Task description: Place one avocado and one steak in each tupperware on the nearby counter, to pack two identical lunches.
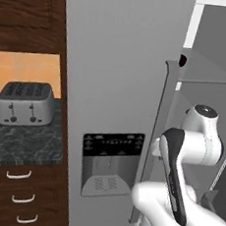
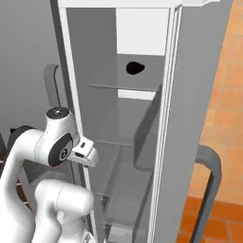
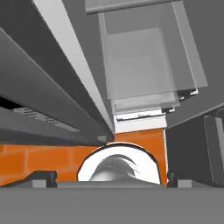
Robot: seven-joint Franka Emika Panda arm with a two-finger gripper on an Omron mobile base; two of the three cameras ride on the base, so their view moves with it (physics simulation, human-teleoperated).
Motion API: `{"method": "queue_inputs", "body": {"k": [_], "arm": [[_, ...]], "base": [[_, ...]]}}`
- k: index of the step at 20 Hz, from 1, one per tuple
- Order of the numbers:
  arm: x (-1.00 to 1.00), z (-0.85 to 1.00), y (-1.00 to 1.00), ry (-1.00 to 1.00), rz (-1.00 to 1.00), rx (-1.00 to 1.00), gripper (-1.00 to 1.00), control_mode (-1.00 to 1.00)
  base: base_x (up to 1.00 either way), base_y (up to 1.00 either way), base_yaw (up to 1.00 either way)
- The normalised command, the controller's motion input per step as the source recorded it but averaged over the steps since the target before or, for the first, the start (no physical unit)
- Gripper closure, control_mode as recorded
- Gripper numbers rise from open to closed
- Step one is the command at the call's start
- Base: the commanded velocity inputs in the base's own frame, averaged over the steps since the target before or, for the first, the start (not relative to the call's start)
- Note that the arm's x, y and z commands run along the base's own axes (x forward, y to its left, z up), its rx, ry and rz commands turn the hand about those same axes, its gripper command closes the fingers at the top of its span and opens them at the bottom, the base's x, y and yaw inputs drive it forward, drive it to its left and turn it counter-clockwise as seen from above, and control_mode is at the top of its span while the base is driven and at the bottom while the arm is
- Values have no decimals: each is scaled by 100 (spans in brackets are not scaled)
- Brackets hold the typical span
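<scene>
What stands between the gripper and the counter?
The closed grey fridge door with its dispenser: the gripper, open, hangs by the open fridge compartment on that door's right, while the counter, bearing a toaster, lies on its left.

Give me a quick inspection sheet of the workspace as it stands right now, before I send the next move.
Surface: speckled dark counter to the left of the fridge, over brown drawers with curved silver handles.
Job's things: nothing seen for sure; a small dark object sits on the upper fridge shelf, too dark to identify.
Clutter: a silver four-slot toaster on the counter.
Grippers: gripper open, fingertips wide apart at the bottom of the hand view, holding nothing.
Cables: nothing seen.
Surroundings: grey fridge with a dispenser panel on the closed left door; right side open, showing clear shelves; orange tiled floor.
</scene>
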Motion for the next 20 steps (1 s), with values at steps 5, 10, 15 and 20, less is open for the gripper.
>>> {"method": "queue_inputs", "body": {"k": [5,10,15,20], "arm": [[0,0,0,0,0,0,-100,100],[9,-6,-2,0,1,0,-100,-100],[13,20,-39,-4,5,-21,-100,-100],[0,26,-46,-1,0,-31,-100,-100]], "base": [[22,-44,28],[4,-3,1],[0,0,0],[0,0,0]]}}
